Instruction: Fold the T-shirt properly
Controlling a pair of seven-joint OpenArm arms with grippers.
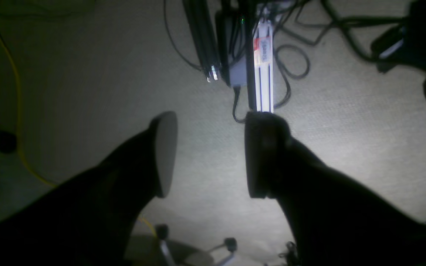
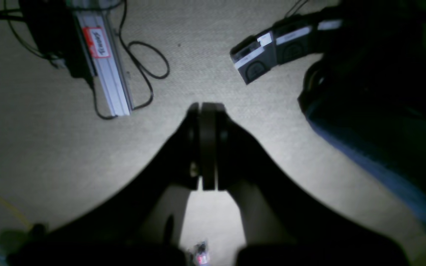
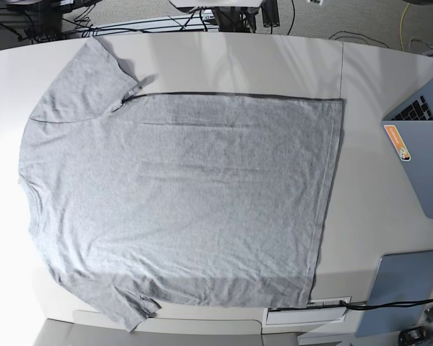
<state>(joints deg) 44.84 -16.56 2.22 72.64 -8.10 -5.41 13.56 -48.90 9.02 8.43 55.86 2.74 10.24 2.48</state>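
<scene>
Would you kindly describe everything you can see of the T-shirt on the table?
The T-shirt is heather-grey, short-sleeved, apparently soft cotton knit. It lies spread flat and unfolded on the white table, plain side up, no print visible. Its hem faces the base view's right, its shoulders the left; one sleeve points to the far edge, the other to the near edge. Light wrinkles cross it. Only the table touches it; no gripper is near it.

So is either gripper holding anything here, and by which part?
Nothing is held. The left gripper is open and empty, the right gripper shut on nothing; the heather-grey cotton T-shirt lies flat, untouched.
</scene>
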